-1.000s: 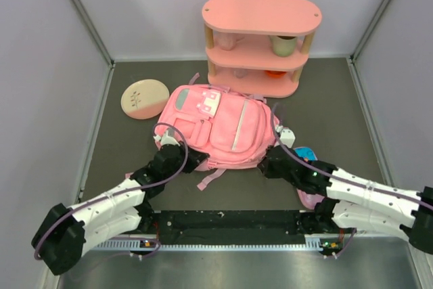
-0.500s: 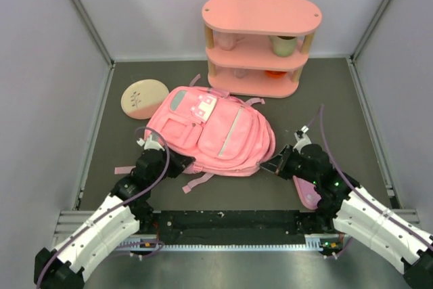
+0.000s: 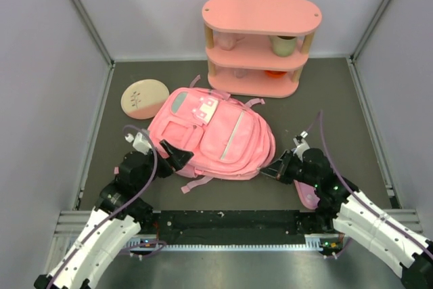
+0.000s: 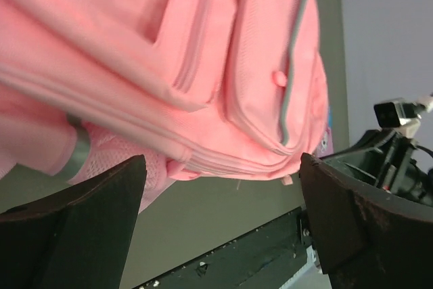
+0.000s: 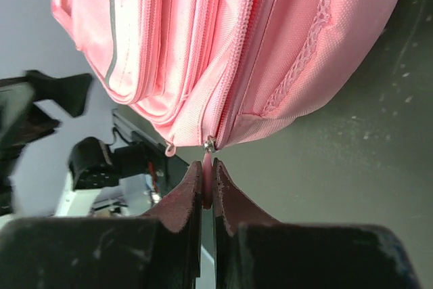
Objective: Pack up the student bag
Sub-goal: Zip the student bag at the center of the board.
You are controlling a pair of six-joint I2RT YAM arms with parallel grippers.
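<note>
Opened wide now, left end effector (image 3: 174, 155) sits at the student bag's (image 3: 216, 133) 8 o'clock edge — right end effector (image 3: 276, 169), at 4 o'clock, pinches the zip pull (image 5: 207, 194).

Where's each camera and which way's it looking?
Top camera: high behind the robot, looks down on the student bag, shelf, left arm and right arm.
Left wrist camera: on the left arm, faces the bag through the open left gripper.
Right wrist camera: on the right arm, faces the bag's edge; right gripper pinches a zip pull.
All share the bag.
</note>
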